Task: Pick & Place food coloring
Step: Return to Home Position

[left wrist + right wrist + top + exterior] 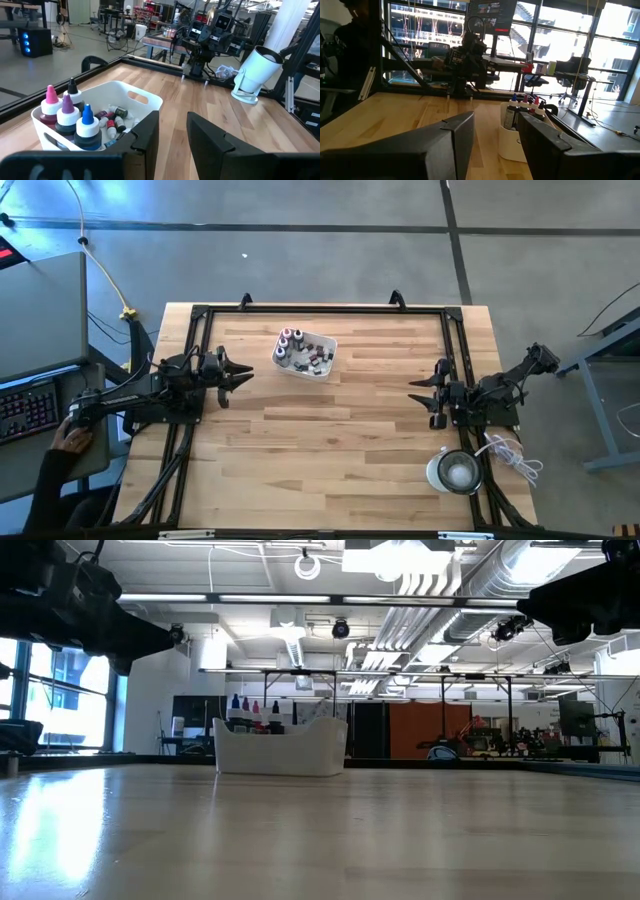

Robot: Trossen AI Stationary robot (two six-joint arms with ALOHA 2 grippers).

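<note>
We judged the placing done and the step in hand to be the return to rest. The food coloring bottles (113, 118) lay in a small heap on the floor of the white bin (146, 99), next to a few taller dropper bottles (66, 114) standing upright at one end. We could find no bottle outside the bin. The bin sat on the table (340, 450) toward its far edge, a little left of centre.

The left gripper (243, 375) hung at the left side, near the bin but apart from it. Its fingers were spread and held nothing. The right gripper (416, 390) hung at the right side, well apart from the bin, and its fingers were likewise spread and empty. The round lamp (457, 471) stood at the near right corner, beside the right arm's base.

As we read it, the next move called for no grasp at all. Each arm only had to draw back to its own side with its fingers open. The left needed the more care, being the one close enough to nudge the bin.
</note>
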